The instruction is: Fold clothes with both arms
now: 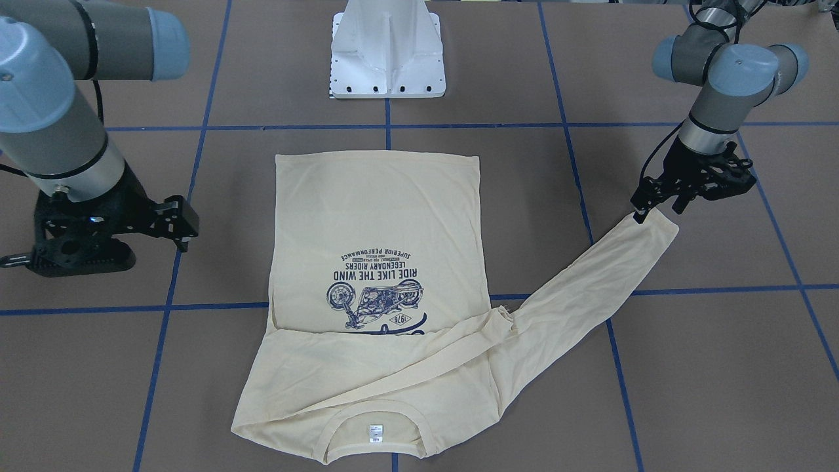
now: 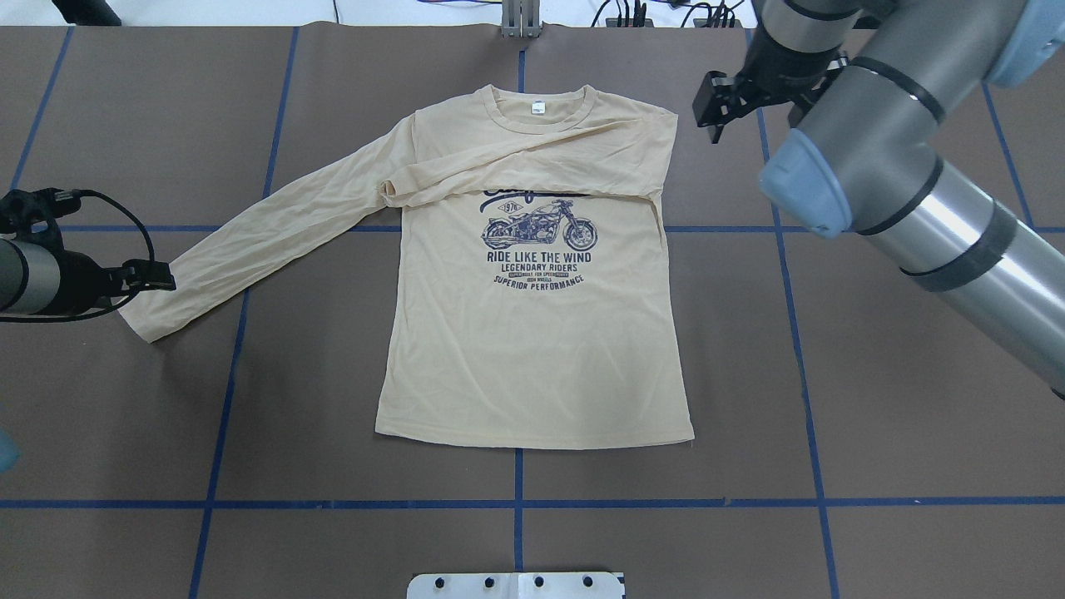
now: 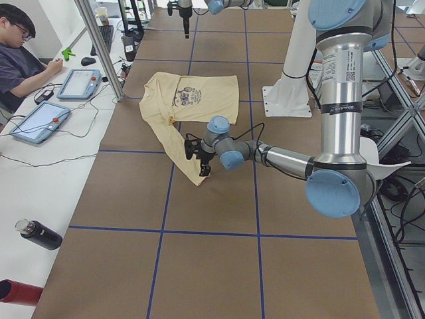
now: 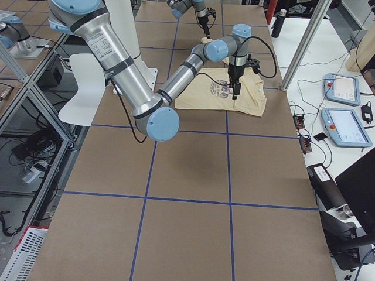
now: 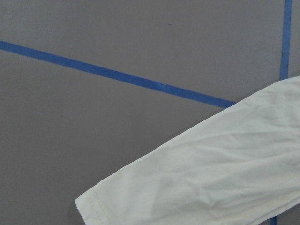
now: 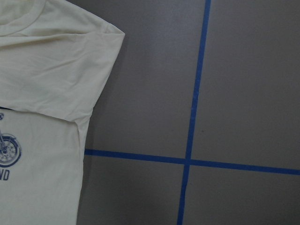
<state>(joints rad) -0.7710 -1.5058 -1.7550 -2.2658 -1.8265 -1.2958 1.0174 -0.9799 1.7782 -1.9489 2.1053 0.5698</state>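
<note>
Can't read top word of the print (image 2: 537, 237) under the folded sleeve (image 2: 516, 162), nor tiny lettering on the label (image 2: 538, 106); the left tool (image 1: 657, 211) has no hold on the cuff (image 1: 661, 228).

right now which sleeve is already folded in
The sleeve on the robot's right, laid across the chest. The other sleeve lies stretched out, its cuff by the left gripper.
</note>
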